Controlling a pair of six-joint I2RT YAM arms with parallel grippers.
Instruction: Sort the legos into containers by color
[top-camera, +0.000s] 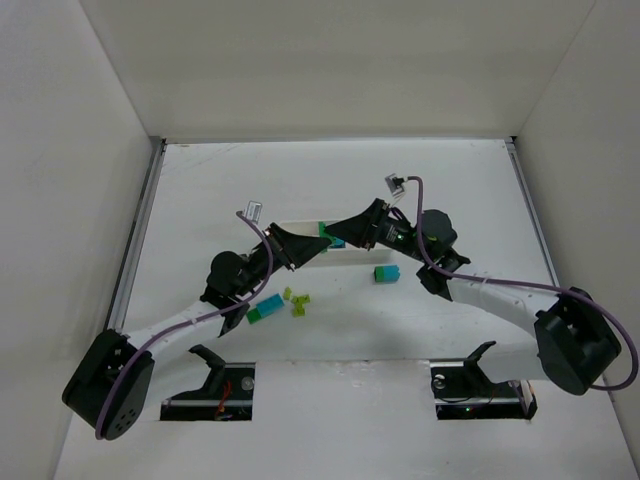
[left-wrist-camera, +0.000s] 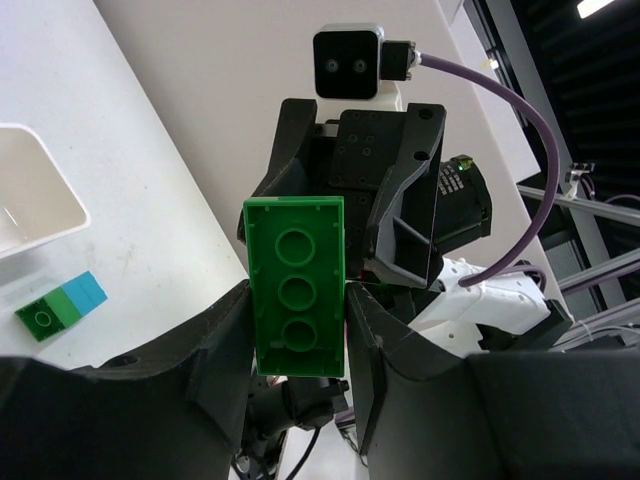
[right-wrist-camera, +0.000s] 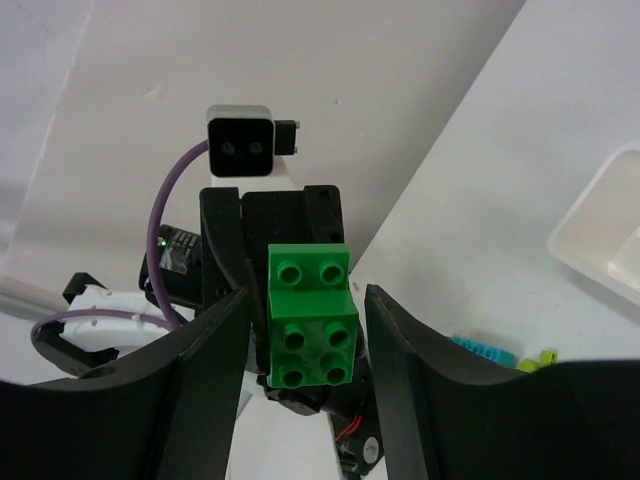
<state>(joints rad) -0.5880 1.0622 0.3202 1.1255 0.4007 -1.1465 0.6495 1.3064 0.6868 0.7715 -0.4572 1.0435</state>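
Green lego brick (left-wrist-camera: 297, 290) hangs over the middle of the tabletop (top-camera: 450, 180), pinched across its width by the left gripper (left-wrist-camera: 297, 340). The right gripper (right-wrist-camera: 307, 345) brackets the other end — whether it actually bites, I cannot tell. Best that one gripper alone owns the brick before it travels to the white tray (left-wrist-camera: 35, 200) — then a low release.

Glossy green plastic lego (left-wrist-camera: 297, 300)

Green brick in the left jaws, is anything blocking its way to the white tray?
Nothing visible lies between the green brick and the tray. The right gripper only crowds the brick's far side, opposite the left gripper.
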